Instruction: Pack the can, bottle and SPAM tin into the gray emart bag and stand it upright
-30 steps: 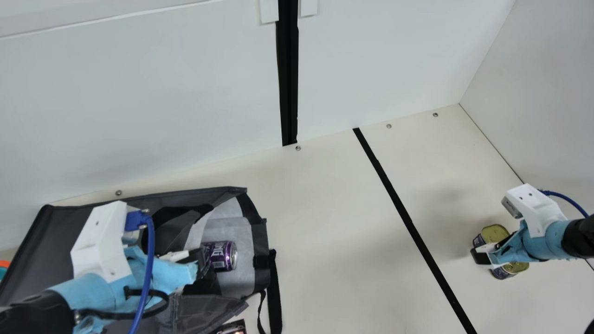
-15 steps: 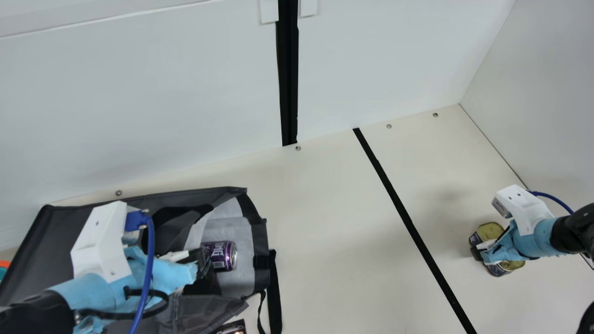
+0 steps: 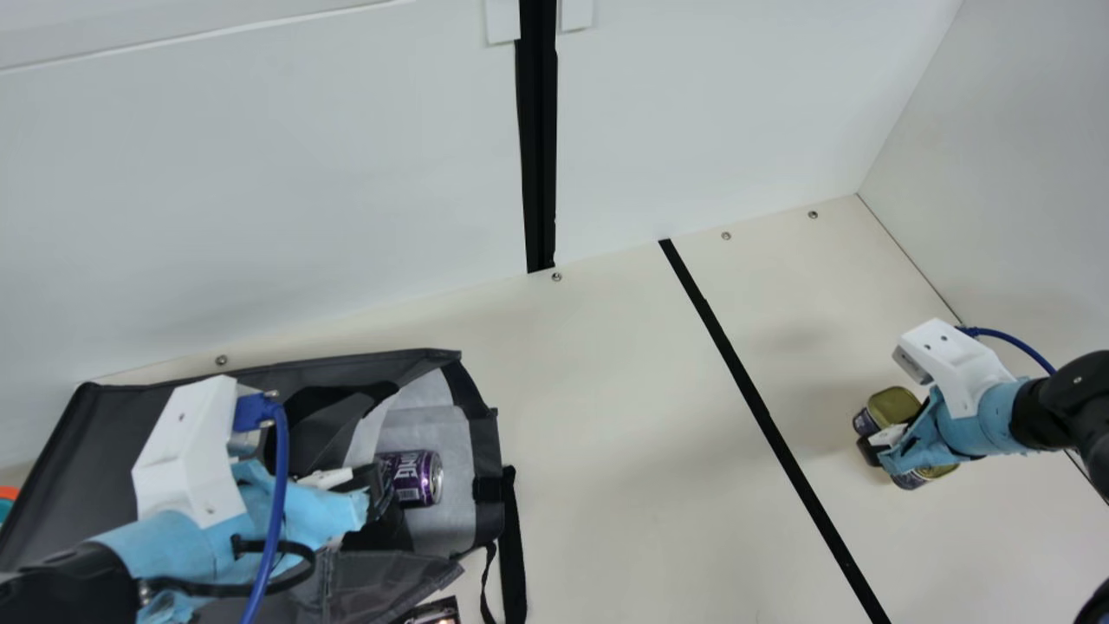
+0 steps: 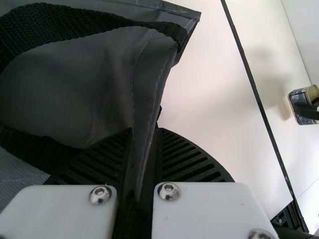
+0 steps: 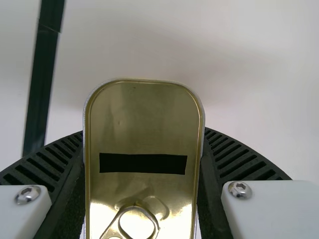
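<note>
The gray emart bag (image 3: 390, 355) lies on its side at the left of the main view, its pale-lined mouth facing right. A purple can (image 3: 411, 478) lies in that mouth. Beside it is my left gripper (image 3: 381, 494); in the left wrist view my left gripper (image 4: 145, 130) is shut on a fold of the bag's edge (image 4: 154, 79). At the far right, my right gripper (image 3: 885, 444) is shut on the SPAM tin (image 3: 894, 406). The tin's gold lid (image 5: 144, 124) faces the right wrist camera, between the two fingers of my right gripper (image 5: 143, 137).
A dark strap (image 3: 514, 546) trails from the bag's mouth. A partly cut-off dark item (image 3: 437, 612) lies at the main view's bottom edge. Something orange and teal (image 3: 7, 496) shows at the left edge. Black tape (image 3: 771, 425) crosses the cream table between bag and tin.
My right gripper has carried the tin leftward and a little up in the main view. The left arm, the bag and the can have stayed where they were.
</note>
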Action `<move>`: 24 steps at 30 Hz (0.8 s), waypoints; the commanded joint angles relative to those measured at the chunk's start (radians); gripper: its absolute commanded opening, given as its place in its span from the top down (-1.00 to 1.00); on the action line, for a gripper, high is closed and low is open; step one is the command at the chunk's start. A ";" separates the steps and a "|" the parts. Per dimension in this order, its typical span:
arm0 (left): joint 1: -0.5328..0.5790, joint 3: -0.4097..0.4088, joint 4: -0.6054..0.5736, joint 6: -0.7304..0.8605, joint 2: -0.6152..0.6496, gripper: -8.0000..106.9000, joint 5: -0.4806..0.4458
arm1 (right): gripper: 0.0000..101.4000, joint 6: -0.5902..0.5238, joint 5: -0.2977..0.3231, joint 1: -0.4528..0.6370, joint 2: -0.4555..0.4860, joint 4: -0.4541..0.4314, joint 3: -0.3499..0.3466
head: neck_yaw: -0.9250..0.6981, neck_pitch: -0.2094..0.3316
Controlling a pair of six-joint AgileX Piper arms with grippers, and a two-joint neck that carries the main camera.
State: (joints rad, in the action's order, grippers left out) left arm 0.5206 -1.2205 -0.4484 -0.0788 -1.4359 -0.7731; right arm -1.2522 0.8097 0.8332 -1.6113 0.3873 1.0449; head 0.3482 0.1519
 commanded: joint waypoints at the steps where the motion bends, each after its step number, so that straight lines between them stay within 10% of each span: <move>1: 0.000 0.000 0.000 0.000 0.000 1.00 0.000 | 1.00 0.004 0.003 -0.017 0.011 0.000 -0.003 | 0.001 0.023; 24: 0.000 0.000 0.000 0.000 0.000 1.00 0.000 | 1.00 0.117 0.018 -0.330 0.150 -0.056 -0.054 | 0.001 0.023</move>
State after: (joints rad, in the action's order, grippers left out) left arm 0.5206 -1.2205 -0.4484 -0.0788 -1.4359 -0.7731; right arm -1.1419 0.8301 0.5296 -1.4648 0.3328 0.9920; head 0.3482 0.1519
